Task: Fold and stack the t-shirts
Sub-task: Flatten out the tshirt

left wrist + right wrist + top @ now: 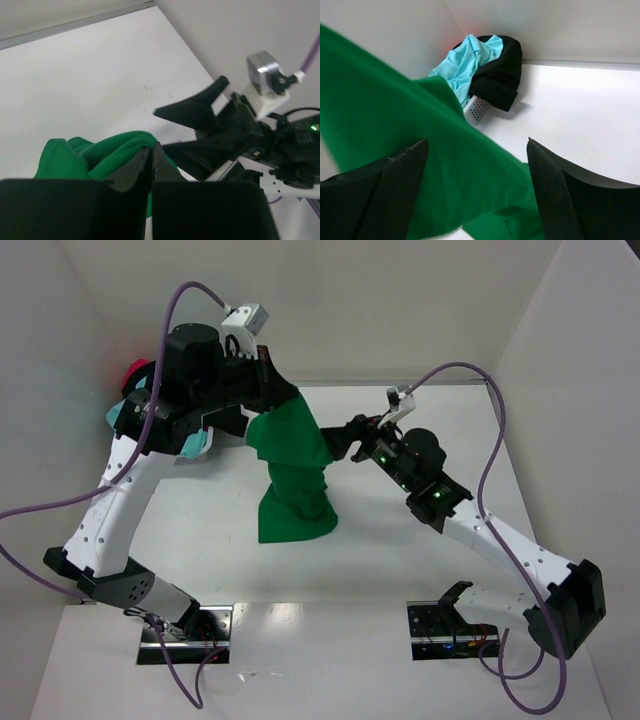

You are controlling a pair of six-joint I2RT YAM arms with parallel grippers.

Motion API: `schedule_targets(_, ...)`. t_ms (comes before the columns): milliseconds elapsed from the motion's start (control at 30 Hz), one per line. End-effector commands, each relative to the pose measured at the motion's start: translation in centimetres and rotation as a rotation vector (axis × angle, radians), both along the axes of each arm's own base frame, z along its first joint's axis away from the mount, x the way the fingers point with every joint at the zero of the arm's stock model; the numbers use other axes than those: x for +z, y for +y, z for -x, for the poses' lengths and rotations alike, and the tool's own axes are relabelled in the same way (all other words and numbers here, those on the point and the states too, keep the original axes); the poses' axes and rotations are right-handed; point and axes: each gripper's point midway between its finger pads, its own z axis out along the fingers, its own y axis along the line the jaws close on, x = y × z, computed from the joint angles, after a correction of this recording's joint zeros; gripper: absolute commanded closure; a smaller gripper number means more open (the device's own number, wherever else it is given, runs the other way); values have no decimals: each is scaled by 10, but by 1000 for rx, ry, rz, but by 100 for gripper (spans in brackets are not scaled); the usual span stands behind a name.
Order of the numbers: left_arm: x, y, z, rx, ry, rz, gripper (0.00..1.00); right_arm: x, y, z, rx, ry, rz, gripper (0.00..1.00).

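A bright green t-shirt (295,475) hangs from my raised left gripper (283,400) down to the table, where its lower end is bunched. In the left wrist view my left gripper (151,145) is shut on a fold of the green t-shirt (100,155). My right gripper (340,443) is open right beside the hanging shirt's right edge. In the right wrist view the green t-shirt (420,145) lies across the gap between the spread fingers of my right gripper (477,141). A turquoise t-shirt (465,60) and a black t-shirt (500,70) lie heaped at the far left.
A small white perforated basket (477,107) sits under the heap of shirts. A red/pink cloth (135,370) and turquoise cloth (115,415) show behind the left arm. White walls enclose the table on three sides. The right gripper (200,125) also shows in the left wrist view.
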Motion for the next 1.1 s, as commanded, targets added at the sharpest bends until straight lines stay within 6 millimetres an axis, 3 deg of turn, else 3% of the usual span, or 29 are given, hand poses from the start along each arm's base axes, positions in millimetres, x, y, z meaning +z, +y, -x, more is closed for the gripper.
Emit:
schedule_targets(0, 16, 9, -8, 98, -37, 56, 97, 21, -17, 26, 10, -44, -42, 14)
schedule_targets(67, 11, 13, -14, 139, -33, 54, 97, 5, -24, 35, 10, -9, -26, 10)
schedule_targets(200, 11, 16, -21, 159, -39, 65, 97, 8, -38, 50, -1, -20, -49, 9)
schedule_targets(367, 14, 14, -23, 155, -33, 88, 97, -9, -35, 58, 36, 3, -40, 9)
schedule_targets(500, 31, 9, -13, 100, -59, 118, 97, -24, -26, 50, 45, 16, 3, 9)
schedule_targets(633, 33, 3, -9, 62, -50, 133, 97, -40, -12, 38, 64, 15, 65, 9)
schedule_targets(767, 34, -1, -4, 29, -45, 138, 97, -34, -2, 25, 63, -16, 69, 10)
schedule_targets(800, 34, -2, -2, 20, -36, 147, 97, -29, 0, 23, 63, -25, 62, 12)
schedule_targets(933, 30, -7, 2, -22, -18, 148, 97, -15, 9, 10, 59, -65, 43, 37)
schedule_targets(1067, 6, -11, 7, -42, 53, 137, 97, 9, 11, 4, 46, -114, 17, 52)
